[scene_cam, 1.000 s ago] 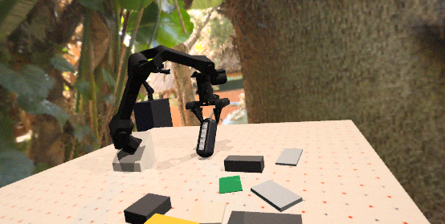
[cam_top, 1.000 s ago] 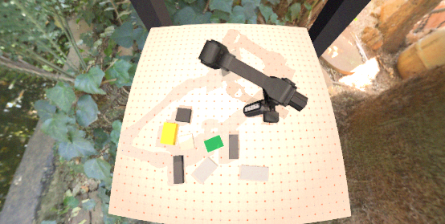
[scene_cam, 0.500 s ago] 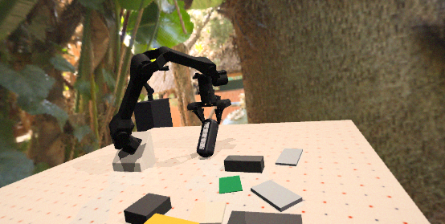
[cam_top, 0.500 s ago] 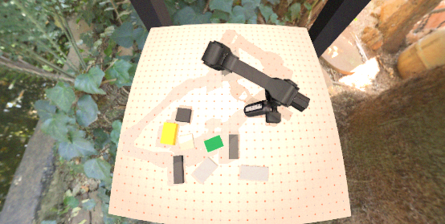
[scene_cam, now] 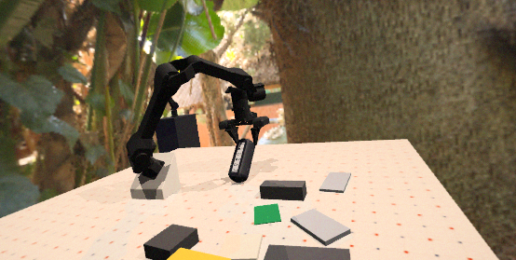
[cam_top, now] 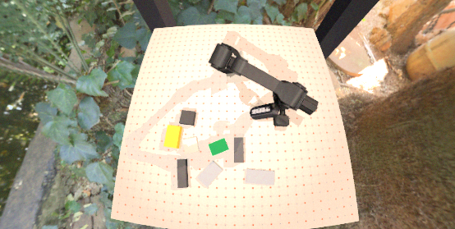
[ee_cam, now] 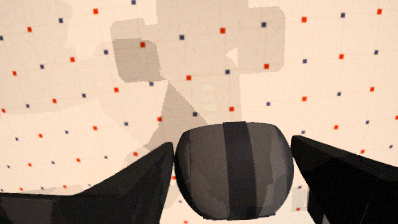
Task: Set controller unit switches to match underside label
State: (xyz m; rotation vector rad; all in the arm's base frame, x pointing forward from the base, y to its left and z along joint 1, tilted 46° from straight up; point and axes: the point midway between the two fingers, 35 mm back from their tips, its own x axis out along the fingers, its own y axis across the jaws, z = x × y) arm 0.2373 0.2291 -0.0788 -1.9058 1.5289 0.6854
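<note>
The dark controller unit (cam_top: 256, 112) (scene_cam: 247, 167) (ee_cam: 210, 170) hangs nearly upright on one end, a little tilted, and appears to be above the bench (cam_top: 300, 170) (scene_cam: 396, 165) (ee_cam: 340, 115). My gripper (scene_cam: 244, 141) (ee_cam: 232, 146) is shut on it near its upper end, with one finger on each side. A pale strip with several small marks on one long face shows in the top and exterior views. The marks are too small to read as switch positions or label squares. The wrist view shows only the rounded upper end with a darker band; the label cannot be read there.
A dark block (cam_top: 238, 149) (scene_cam: 283, 190) and green plate (cam_top: 218, 147) (scene_cam: 267, 214) lie nearest the unit. Grey plates (cam_top: 259, 176) (scene_cam: 335, 182), a yellow block (cam_top: 173, 136) (scene_cam: 197, 254), a cream plate (cam_top: 190, 144) and more dark blocks (cam_top: 187, 117) (cam_top: 182, 173) lie farther off.
</note>
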